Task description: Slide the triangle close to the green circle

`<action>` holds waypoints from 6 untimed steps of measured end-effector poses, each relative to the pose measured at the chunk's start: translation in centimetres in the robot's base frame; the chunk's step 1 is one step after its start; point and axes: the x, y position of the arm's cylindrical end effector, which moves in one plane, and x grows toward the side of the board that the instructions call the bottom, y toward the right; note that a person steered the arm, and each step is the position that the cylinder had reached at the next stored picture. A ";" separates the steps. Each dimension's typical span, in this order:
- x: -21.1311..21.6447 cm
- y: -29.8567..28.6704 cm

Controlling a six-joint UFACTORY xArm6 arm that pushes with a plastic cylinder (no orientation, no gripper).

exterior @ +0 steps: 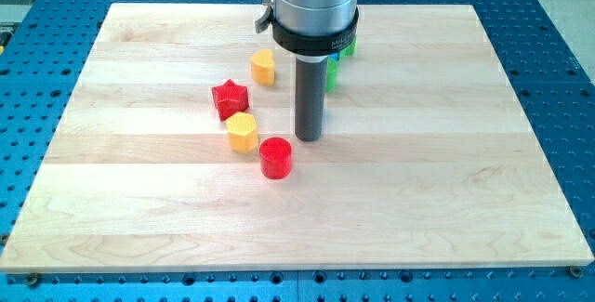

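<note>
Nearest the view's bottom stands the red cylinder [275, 158], just to the view's left of my tip [309, 137] and a little nearer the camera. The yellow hexagon [243, 132] sits further left, level with my tip and close beside the red cylinder. My tip rests on the bench [446, 200], touching no block that I can see. The arm carries no hand to open or close, only the bare rod.

Beyond the hexagon is the red star [230, 98], and further off the yellow block [264, 66], whose shape I read as roughly a heart. Both are left of my tip.

Behind the rod, two green pieces show as slivers: the nearer green block [331, 74] and the farther green block [348, 49], beyond my tip and slightly right. The rod hides too much to tell which is the triangle and which the circle, or whether they touch.

That is the main risk. A push begun without knowing which block is which could shove the circle away instead of bringing the triangle in. An off-centre push could also turn the triangle aside, and a leftward sweep would knock the red cylinder.

Faint lettering shows on the dark collar [311, 40] — too small to read.
</note>
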 end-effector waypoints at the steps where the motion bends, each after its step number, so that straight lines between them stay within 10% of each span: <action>1: -1.1 0.1; 6: -4.8 -1.5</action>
